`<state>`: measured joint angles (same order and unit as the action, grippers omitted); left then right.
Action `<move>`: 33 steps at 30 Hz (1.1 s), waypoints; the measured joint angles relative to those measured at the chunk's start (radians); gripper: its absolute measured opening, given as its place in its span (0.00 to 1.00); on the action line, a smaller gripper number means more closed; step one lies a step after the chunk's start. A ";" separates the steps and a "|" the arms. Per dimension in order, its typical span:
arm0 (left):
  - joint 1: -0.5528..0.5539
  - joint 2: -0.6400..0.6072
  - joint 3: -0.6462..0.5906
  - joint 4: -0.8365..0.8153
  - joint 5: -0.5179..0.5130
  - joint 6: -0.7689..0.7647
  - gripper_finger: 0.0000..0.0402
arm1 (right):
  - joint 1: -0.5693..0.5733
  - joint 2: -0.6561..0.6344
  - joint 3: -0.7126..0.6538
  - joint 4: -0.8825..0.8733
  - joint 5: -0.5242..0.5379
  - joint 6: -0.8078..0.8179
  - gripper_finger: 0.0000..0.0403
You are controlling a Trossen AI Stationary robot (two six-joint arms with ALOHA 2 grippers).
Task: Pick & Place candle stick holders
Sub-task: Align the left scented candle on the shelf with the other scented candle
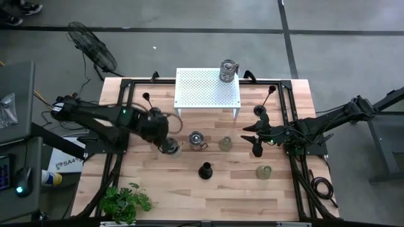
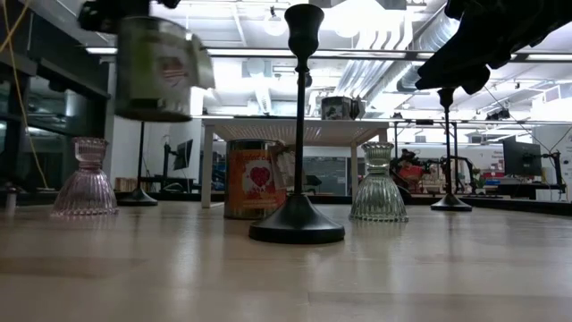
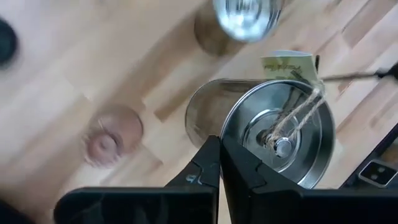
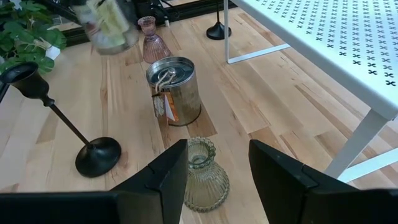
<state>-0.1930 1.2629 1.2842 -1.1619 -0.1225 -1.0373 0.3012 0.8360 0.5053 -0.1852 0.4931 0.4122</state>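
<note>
Left gripper (image 3: 219, 144) has its fingers pinched together on the edge of a metal tin holder (image 3: 280, 127). The tin hangs clear of the table (image 2: 268, 268), likely so it can pass over the other holders. A pink glass holder (image 2: 84, 179) stands near and below it, with a second tin (image 1: 196, 140) just beyond. Right gripper (image 4: 214, 165) hovers with fingers apart, straddling the view of a greenish glass holder (image 4: 205, 177), but not lined up to grasp it.

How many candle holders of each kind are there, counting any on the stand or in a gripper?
Black stemmed sticks: 3
Metal tins: 3, one held by the left gripper
Greenish glass cups: 2
Pink glass cup: 1
Total: 9
</note>
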 joint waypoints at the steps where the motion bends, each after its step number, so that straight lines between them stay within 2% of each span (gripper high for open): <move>1: 0.029 -0.001 0.016 -0.002 0.000 0.036 0.00 | 0.000 0.000 0.000 0.000 0.000 0.000 0.40; 8: 0.250 0.020 0.151 0.000 -0.001 0.298 0.00 | 0.000 0.000 0.000 0.000 0.000 0.000 0.40; 16: 0.457 0.144 0.344 -0.016 0.020 0.549 0.00 | 0.000 0.000 0.000 0.000 -0.002 0.001 0.40; 25: 0.585 0.320 0.506 -0.007 0.063 0.718 0.00 | 0.000 0.000 0.000 0.001 -0.005 0.001 0.40; 33: 0.663 0.398 0.528 0.028 0.065 0.794 0.00 | 0.000 0.000 0.000 0.001 -0.022 0.001 0.40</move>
<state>0.4698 1.6608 1.8126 -1.1338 -0.0572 -0.2433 0.3012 0.8360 0.5053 -0.1844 0.4712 0.4133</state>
